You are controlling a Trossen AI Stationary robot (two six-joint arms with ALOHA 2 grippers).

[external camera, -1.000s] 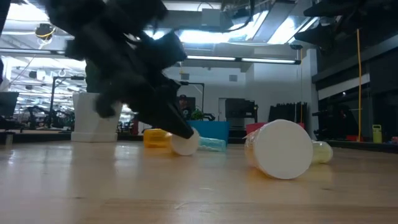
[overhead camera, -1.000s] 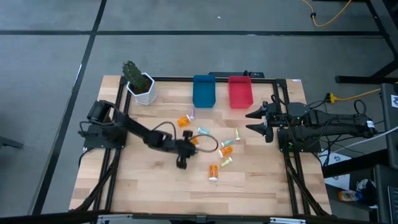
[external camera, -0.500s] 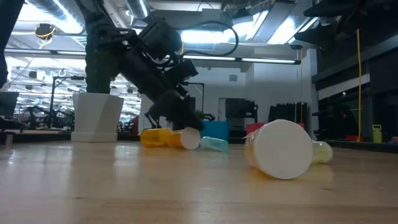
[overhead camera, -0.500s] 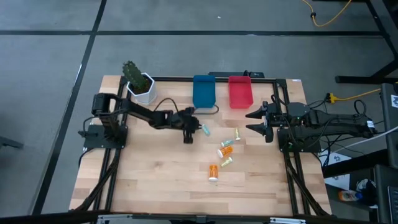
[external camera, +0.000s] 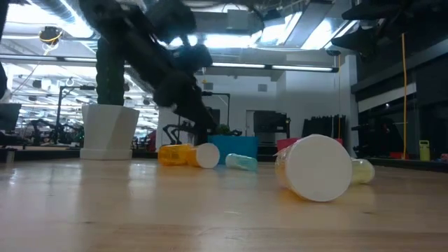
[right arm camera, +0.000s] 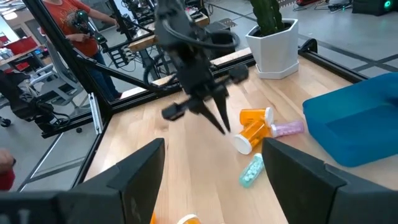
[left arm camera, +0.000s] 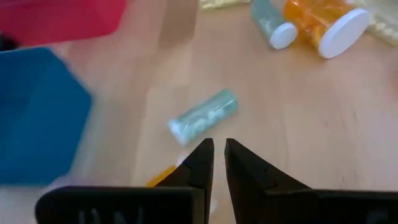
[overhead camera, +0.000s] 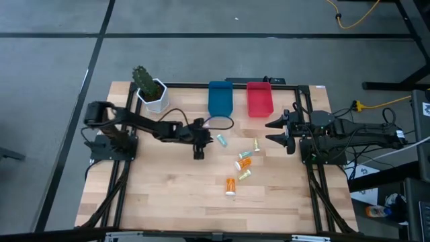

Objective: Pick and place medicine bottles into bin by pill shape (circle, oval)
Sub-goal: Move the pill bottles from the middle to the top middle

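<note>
My left gripper (overhead camera: 199,153) hangs shut, fingers pointing down, just above the table's middle; it also shows in the right wrist view (right arm camera: 219,124). Beside its tips an orange bottle with a white cap (right arm camera: 247,135) lies on its side next to a second orange bottle (right arm camera: 254,116) and a purple vial (right arm camera: 287,129). A pale teal vial (left arm camera: 204,116) lies just beyond the fingers (left arm camera: 218,149). The blue bin (overhead camera: 220,98) and the red bin (overhead camera: 259,99) stand at the far edge. My right gripper (overhead camera: 275,132) waits open and empty at the table's right.
Several more bottles and vials lie right of centre, among them an orange one (overhead camera: 244,155), a yellowish one (overhead camera: 256,144) and an orange one with a white cap (overhead camera: 230,185). A white plant pot (overhead camera: 153,95) stands at the far left. A person shows beyond the table (right arm camera: 65,18).
My left gripper has gone toward the table's far edge and risen a little. The white-capped orange bottle that was at its fingertips now lies farther back on its side, beside the other orange bottle, with the fingers clear of it.
</note>
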